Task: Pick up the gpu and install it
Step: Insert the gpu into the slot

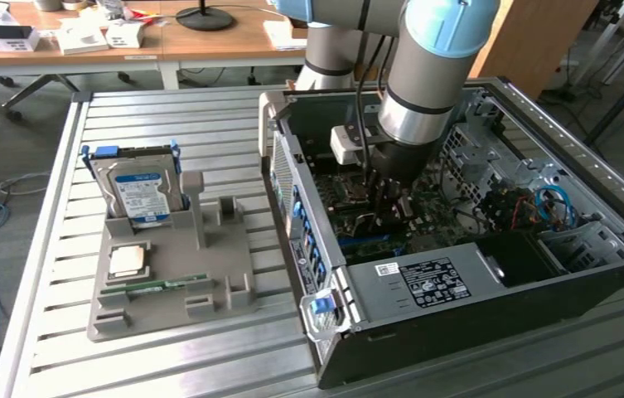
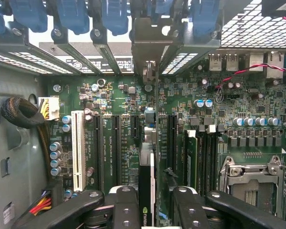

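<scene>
The arm reaches straight down into the open computer case (image 1: 489, 319), which lies on its side along the tabletop (image 1: 179, 116) edge at the exterior view's right. From where I stand, the tool (image 1: 384, 203) hangs low over the motherboard (image 2: 119, 95), close to the case's rear wall with the blue clips.

Through the wrist view, the gpu (image 2: 145, 191) stands upright and edge-on in a slot near the middle of the board. Its metal bracket (image 2: 150, 71) sits up against the rear wall. The tool (image 2: 155, 198) straddles the card with its fingers (image 2: 126, 210) spread. One finger sits just beside the card, and the other stands off with a visible gap, so nothing is pinched.

A long white slot (image 2: 77, 148) lies well to one side of the card and the processor socket (image 2: 250, 179) to the other.

Toward the tabletop's opposite edge sits a grey holder (image 1: 223, 278). It carries a blue-labelled hard drive (image 1: 140, 195) standing up, a chip (image 1: 127, 261) and a green memory stick (image 1: 157, 286).
</scene>
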`<action>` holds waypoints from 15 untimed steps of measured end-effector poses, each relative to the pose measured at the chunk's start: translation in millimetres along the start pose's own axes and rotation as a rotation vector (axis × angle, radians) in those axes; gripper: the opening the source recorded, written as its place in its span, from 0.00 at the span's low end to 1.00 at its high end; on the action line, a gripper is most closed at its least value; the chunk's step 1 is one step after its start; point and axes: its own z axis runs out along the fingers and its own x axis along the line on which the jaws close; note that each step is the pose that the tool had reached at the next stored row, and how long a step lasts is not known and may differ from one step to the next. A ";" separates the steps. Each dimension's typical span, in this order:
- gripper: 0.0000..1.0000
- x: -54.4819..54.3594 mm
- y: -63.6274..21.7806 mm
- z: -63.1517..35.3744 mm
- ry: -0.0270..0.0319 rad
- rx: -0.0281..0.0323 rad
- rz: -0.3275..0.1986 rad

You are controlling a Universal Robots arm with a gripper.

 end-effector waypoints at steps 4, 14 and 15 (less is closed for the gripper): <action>0.34 0.0 0.0 0.0 0.0001 0.0000 0.000; 0.34 -0.3 0.0 -13.2 0.0001 0.0000 0.000; 0.34 -0.3 0.0 -15.4 -0.0001 0.0001 0.000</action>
